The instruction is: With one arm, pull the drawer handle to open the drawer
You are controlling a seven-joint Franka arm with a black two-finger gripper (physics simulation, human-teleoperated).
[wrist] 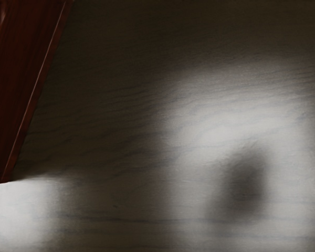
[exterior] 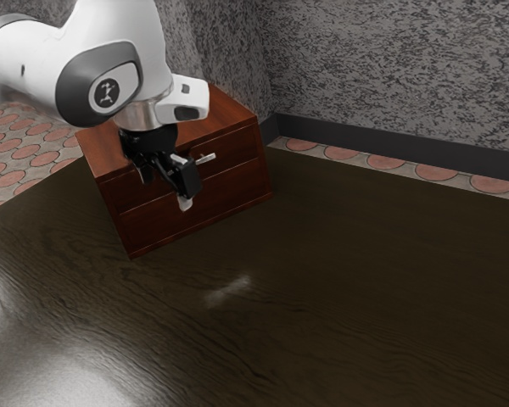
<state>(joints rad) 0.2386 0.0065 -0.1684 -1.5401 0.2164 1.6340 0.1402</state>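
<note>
Item 1: white arm, entering from the exterior view's upper left.
Item 2: reddish-brown drawer cabinet, standing on the dark wood desk near the wall corner; both drawer fronts sit flush.
Item 3: black hand, in front of the upper drawer, fingers spread apart, gripping nothing.
Item 4: silver drawer handle, just beside the hand, toward the exterior view's right.
Wrist view: cabinet edge, desk surface.
</note>
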